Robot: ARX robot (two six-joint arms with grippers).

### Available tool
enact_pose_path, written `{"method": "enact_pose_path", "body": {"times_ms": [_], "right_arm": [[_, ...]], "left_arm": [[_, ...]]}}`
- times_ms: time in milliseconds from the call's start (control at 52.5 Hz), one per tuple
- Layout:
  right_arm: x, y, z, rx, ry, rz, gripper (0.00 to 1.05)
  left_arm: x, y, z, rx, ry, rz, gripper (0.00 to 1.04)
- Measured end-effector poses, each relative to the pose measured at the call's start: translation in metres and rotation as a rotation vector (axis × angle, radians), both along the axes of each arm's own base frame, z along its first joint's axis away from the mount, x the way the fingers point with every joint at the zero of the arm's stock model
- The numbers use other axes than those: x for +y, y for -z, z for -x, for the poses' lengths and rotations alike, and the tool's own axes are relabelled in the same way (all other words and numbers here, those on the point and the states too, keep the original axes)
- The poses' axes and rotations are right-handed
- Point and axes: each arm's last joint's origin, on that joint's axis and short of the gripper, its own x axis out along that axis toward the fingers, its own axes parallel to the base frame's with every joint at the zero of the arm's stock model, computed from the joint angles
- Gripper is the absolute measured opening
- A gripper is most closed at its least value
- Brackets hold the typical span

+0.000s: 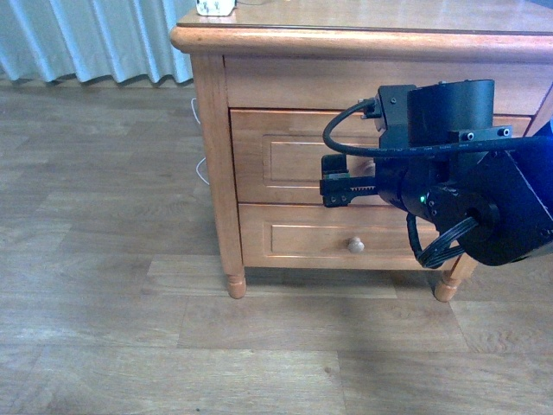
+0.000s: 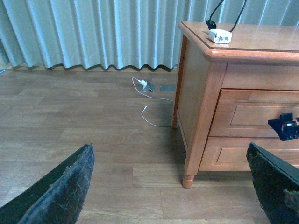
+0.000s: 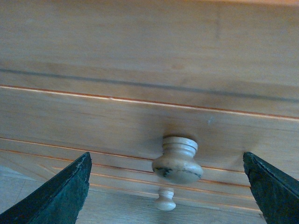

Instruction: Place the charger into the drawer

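Nightstand top [image 2: 266, 44] holds charger [image 2: 219, 35], above right tool [image 1: 333, 181] spread wide before knob [image 3: 177, 161] of drawer [image 1: 281, 160].

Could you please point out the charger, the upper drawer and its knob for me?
charger [image 2: 219, 35]: left wrist view, top of the white block.
upper drawer [image 1: 292, 162]: front view, recessed front panel.
knob [image 3: 178, 161]: right wrist view, rounded head.

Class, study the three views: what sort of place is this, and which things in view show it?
Likely a bedroom in a home: a wooden nightstand, pale pleated curtains hanging down to a wood-plank floor, and a white charger lying on the nightstand's top.
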Motion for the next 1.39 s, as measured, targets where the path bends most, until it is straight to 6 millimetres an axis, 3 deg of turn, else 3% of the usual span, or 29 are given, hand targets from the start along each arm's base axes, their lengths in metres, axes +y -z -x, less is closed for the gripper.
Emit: {"method": "enact_pose_path", "body": {"times_ms": [324, 1392], "right_arm": [[-0.001, 0.009, -0.004, 0.019, 0.027, -0.019, 0.97], [0.006, -0.001, -0.002, -0.034, 0.099, -0.045, 0.97]], "left_arm": [[0.0, 0.0, 0.0, 0.0, 0.0, 0.0, 0.99], [0.0, 0.0, 0.0, 0.0, 0.0, 0.0, 0.99]]}}
